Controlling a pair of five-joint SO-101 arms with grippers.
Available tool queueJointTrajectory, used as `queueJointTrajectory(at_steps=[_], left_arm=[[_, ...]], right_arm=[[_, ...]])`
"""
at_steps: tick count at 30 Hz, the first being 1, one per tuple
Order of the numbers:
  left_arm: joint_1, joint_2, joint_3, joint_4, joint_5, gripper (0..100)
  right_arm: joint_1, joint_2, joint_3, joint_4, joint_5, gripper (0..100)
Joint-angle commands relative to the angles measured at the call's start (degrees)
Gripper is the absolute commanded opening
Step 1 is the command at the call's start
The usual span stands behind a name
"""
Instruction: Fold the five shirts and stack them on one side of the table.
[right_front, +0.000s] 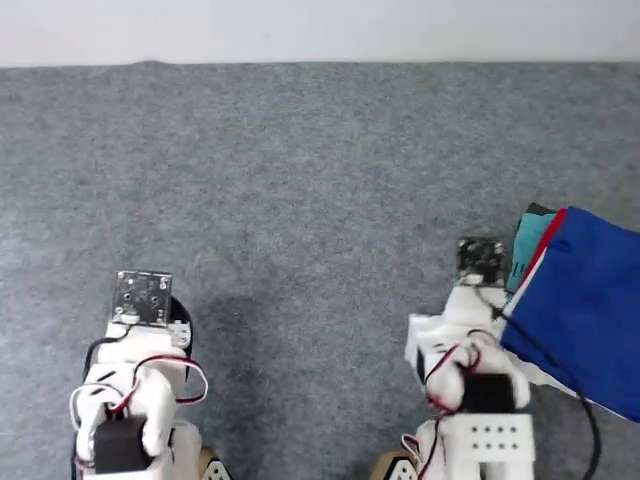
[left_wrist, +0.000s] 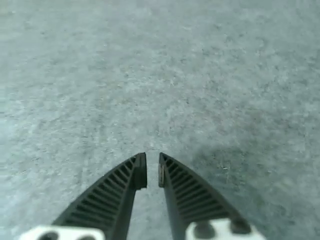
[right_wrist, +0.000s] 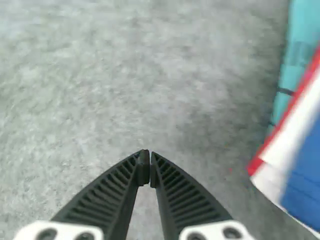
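Right hand (right_wrist: 145, 169), tips together and empty, just beside the stacked shirts (right_front: 585, 320); left hand (left_wrist: 152, 172) slightly open and empty, well apart.

Shirt stack (right_front: 585, 320) beside right arm (right_front: 470, 375)

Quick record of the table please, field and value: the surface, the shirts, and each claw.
surface: grey table
shirts: stack on the right arm's side
top of stack: blue shirt
beneath it: teal shirt, edge peeking out
left claw: slightly open, empty, above bare table
right claw: shut, empty, beside the stack, not touching it
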Motion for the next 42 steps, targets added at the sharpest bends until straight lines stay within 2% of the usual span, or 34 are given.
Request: queueJointTrajectory(at_steps=[1, 5, 9, 15, 23, 34, 37, 42], left_arm=[[0.97, -0.62, 3.03, -3.52, 0.62, 6], [0.88, -0.62, 8.13, -4.84, 1.05, 6], [0.97, -0.62, 9.45, -6.15, 6.07, 6], [2.99, -0.53, 13.14, -7.3, 6.77, 6], [6.24, -0.35, 13.14, -5.19, 6.77, 6], [5.89, -0.44, 13.14, -3.43, 6.68, 6], [6.15, -0.53, 13.14, -0.62, 6.59, 6], [4.13, -0.53, 13.14, -0.53, 6.95, 6]], right_arm=[[-4.35, -7.78, 5.19, -2.24, -0.53, 0.9], [-5.32, -17.27, 11.16, -2.33, -0.26, 0.9], [-5.32, -25.45, 17.14, 1.63, -0.62, 0.9], [-4.97, -23.6, 17.05, 2.95, -4.57, 0.9], [-4.97, -23.6, 17.05, 10.59, -4.92, 0.9], [-4.97, -24.13, 17.05, 11.82, -4.92, 0.9], [-4.97, -24.13, 17.05, 11.82, -4.92, 0.9], [-4.97, -24.13, 17.05, 11.82, -4.92, 0.9]])
